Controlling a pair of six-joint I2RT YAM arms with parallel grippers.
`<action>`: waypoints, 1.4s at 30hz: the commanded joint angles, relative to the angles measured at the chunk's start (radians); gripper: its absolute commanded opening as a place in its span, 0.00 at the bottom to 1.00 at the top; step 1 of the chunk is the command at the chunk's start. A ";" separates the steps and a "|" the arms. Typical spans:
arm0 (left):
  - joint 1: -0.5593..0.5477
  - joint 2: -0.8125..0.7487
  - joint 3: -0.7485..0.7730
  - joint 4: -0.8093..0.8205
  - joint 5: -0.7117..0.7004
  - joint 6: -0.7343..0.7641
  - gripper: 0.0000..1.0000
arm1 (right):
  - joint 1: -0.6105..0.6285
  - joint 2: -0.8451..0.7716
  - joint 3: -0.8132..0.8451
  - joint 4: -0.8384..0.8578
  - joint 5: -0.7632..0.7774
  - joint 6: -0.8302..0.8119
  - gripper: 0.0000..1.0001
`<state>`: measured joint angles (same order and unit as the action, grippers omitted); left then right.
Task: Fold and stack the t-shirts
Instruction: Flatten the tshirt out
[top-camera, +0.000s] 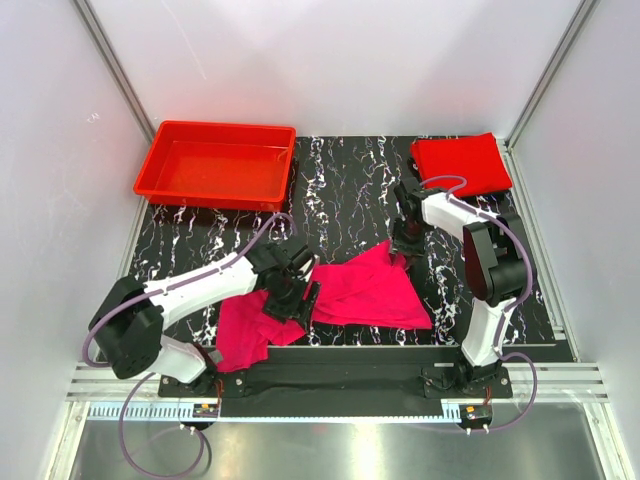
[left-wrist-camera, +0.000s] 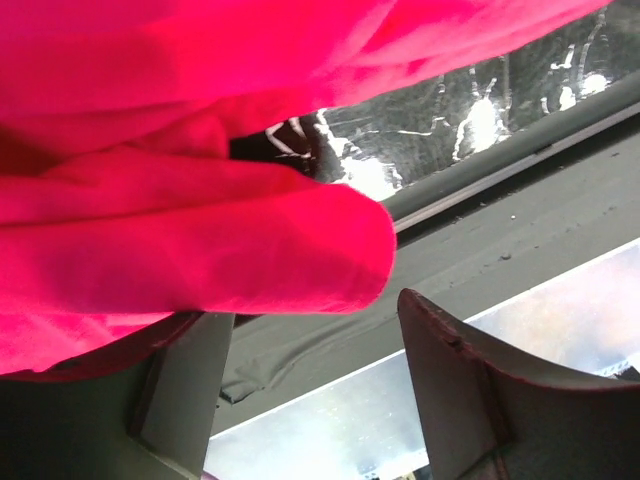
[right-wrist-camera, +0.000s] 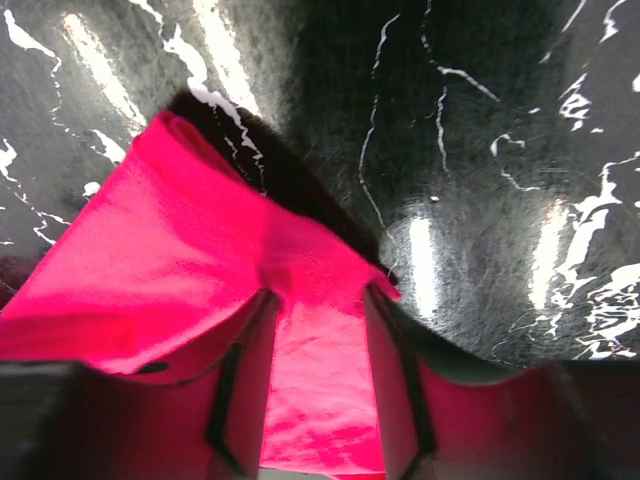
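Top external: red t-shirt (top-camera: 462, 165) sits folded upper right; magenta t-shirt (top-camera: 365, 295) remains unfolded, right gripper (top-camera: 403, 243) closing on its corner, left gripper (top-camera: 292, 290) spread.

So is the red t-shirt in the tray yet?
No, the folded red t-shirt lies at the far right corner, well apart from the red tray at the far left.

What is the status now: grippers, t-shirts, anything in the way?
Left gripper open at magenta-pink t-shirt. Right gripper closing on its far corner. Red t-shirt folded, far right. Red tray far left, not in the way.
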<state>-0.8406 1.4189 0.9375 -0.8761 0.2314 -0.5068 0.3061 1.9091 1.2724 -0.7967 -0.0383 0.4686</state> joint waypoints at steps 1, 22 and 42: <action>-0.006 0.003 -0.029 0.087 0.046 0.004 0.65 | -0.015 0.005 -0.007 0.037 0.032 -0.007 0.42; -0.005 -0.350 0.247 -0.221 -0.576 -0.033 0.00 | -0.064 -0.498 -0.171 -0.271 0.193 0.028 0.00; 0.394 0.085 0.872 0.146 -0.751 0.364 0.16 | -0.274 -0.130 0.421 -0.206 0.112 -0.047 0.15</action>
<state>-0.4999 1.4269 1.6863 -0.8410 -0.4530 -0.2115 0.0368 1.6726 1.5887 -1.0649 0.0689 0.4679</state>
